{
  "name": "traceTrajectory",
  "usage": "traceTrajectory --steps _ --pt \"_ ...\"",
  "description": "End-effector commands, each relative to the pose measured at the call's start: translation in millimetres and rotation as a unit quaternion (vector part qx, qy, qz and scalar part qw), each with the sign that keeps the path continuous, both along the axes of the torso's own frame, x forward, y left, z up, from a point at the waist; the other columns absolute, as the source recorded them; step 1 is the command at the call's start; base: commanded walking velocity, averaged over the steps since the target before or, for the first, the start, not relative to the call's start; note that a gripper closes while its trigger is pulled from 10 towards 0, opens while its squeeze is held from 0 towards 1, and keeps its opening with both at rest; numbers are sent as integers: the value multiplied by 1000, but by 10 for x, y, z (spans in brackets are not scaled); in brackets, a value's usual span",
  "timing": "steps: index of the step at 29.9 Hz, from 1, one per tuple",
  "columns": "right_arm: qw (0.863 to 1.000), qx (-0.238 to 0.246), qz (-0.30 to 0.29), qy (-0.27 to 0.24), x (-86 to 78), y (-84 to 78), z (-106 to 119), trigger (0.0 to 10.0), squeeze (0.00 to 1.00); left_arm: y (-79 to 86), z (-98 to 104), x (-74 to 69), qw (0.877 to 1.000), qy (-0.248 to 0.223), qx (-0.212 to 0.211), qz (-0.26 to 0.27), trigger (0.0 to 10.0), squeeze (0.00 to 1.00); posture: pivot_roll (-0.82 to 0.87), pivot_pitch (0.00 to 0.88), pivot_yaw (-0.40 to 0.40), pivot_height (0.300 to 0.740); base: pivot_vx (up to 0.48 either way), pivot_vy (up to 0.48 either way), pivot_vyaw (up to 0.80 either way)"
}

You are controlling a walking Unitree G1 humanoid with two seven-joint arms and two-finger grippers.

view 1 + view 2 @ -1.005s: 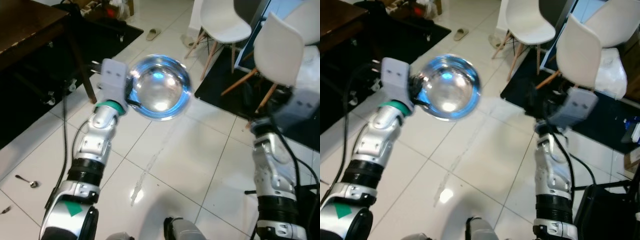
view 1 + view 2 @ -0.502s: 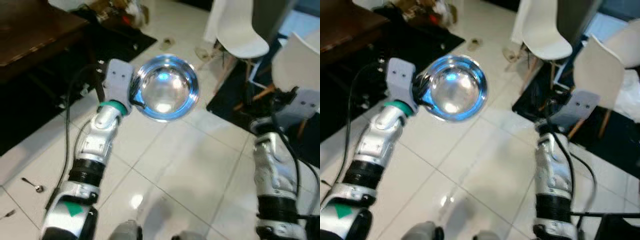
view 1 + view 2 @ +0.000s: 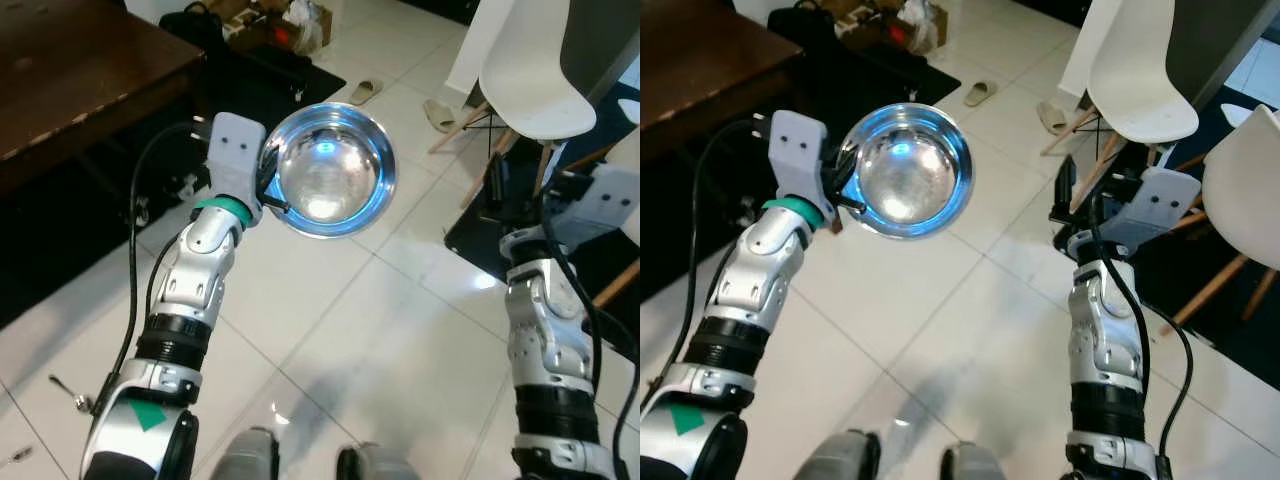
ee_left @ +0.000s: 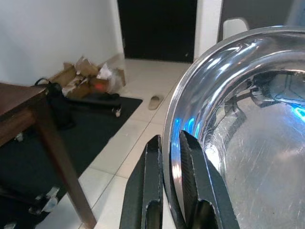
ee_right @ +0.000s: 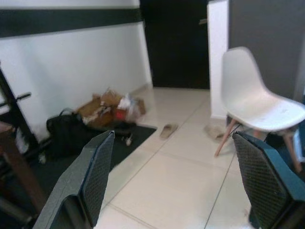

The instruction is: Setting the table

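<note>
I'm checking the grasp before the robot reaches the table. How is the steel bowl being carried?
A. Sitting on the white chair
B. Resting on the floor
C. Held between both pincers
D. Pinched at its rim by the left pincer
D: the left pincer has one finger inside and one outside the steel bowl rim, while the right pincer is open and empty.

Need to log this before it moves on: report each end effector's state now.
Left end effector: closed on the rim of the steel bowl.
Right end effector: open, holding nothing.
</note>
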State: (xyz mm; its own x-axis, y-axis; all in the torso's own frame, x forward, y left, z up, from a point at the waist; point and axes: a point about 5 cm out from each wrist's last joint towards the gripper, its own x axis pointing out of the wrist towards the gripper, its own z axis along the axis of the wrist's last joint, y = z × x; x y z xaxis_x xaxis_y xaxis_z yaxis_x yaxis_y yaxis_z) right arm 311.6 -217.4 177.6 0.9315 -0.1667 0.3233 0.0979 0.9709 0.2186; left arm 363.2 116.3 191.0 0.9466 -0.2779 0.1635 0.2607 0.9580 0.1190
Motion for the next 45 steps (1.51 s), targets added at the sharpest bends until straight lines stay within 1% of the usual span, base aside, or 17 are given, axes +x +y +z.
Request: traceTrajectory --steps 1,45 --pt "1000 2 -8 9 -20 -44 -44 10000 0 -42 30 -5 1000 -12 0 -6 10000 0 81 15 49 740 472 0 0" --pt "1000 4 -7 -3 -10 -40 9 10000 0 -62 48 8 1000 -17 0 -9 10000 0 83 11 50 740 472 0 0"
